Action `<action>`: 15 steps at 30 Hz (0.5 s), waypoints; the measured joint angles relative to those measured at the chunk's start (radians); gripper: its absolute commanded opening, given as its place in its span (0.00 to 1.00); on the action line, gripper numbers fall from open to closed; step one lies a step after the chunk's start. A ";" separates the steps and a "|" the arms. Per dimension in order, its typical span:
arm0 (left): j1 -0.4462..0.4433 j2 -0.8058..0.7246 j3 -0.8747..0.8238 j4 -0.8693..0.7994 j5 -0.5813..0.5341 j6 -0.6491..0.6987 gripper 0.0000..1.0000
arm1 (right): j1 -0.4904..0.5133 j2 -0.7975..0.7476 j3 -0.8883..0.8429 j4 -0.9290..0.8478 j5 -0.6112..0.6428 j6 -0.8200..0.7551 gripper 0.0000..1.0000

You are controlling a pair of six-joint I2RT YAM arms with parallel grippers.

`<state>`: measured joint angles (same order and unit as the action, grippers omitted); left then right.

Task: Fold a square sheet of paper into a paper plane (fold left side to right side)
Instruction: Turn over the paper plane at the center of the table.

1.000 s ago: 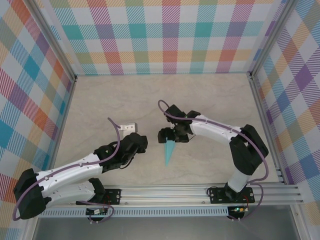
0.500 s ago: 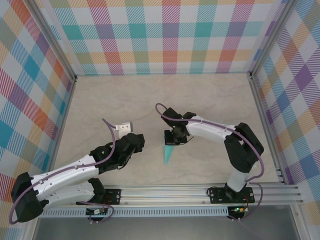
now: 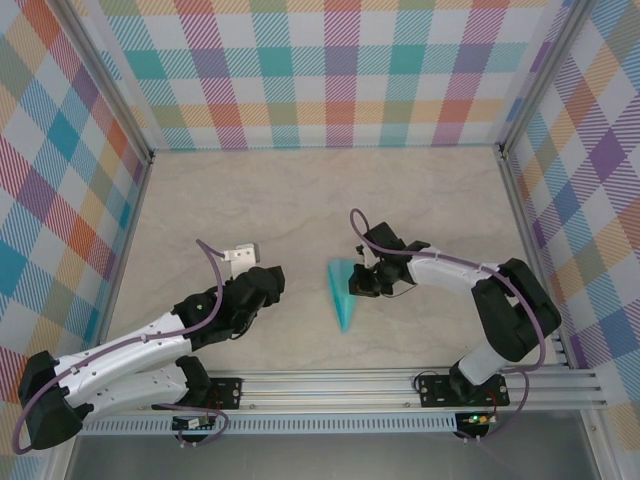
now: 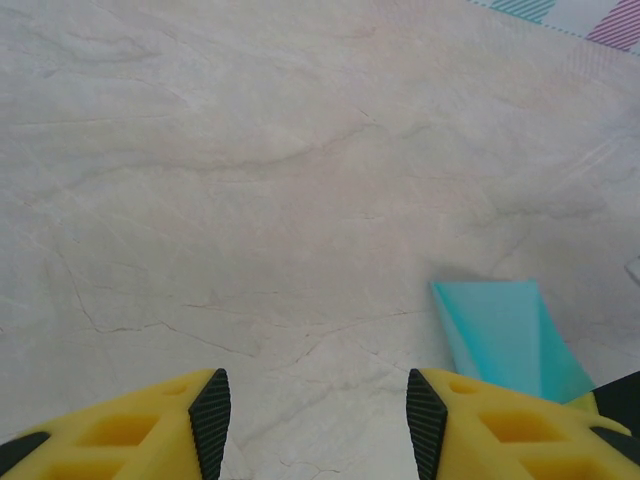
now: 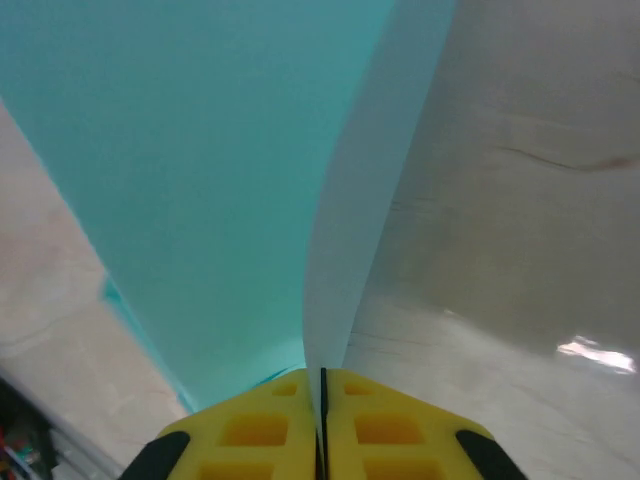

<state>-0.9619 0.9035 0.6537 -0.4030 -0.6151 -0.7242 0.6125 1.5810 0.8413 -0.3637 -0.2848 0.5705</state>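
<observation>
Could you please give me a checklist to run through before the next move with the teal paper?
1. Grip: the right gripper is shut on an edge of the paper plane: ok.
2. Free arm: the left gripper is open, with nothing between its fingers: ok.
3. Clearance: the left gripper is apart from the paper plane, which lies to its right on the table: ok.
4. Orientation: the paper plane's point faces the arm bases: ok.
5. Layers pinched, one flap or all: cannot tell.
</observation>
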 measured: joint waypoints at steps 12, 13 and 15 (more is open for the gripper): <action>0.000 0.000 0.004 -0.014 0.000 0.003 0.73 | 0.013 -0.169 0.109 -0.294 0.227 -0.055 0.46; 0.000 0.000 0.004 -0.014 -0.001 0.006 0.81 | 0.036 -0.180 0.115 -0.306 0.233 -0.048 0.46; 0.000 0.000 0.004 -0.014 -0.003 0.008 0.94 | 0.089 -0.183 0.116 -0.316 0.237 -0.027 0.48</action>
<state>-0.9619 0.9035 0.6579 -0.4171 -0.6186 -0.7166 0.7010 1.3979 0.9573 -0.6800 -0.0475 0.5430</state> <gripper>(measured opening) 0.835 0.465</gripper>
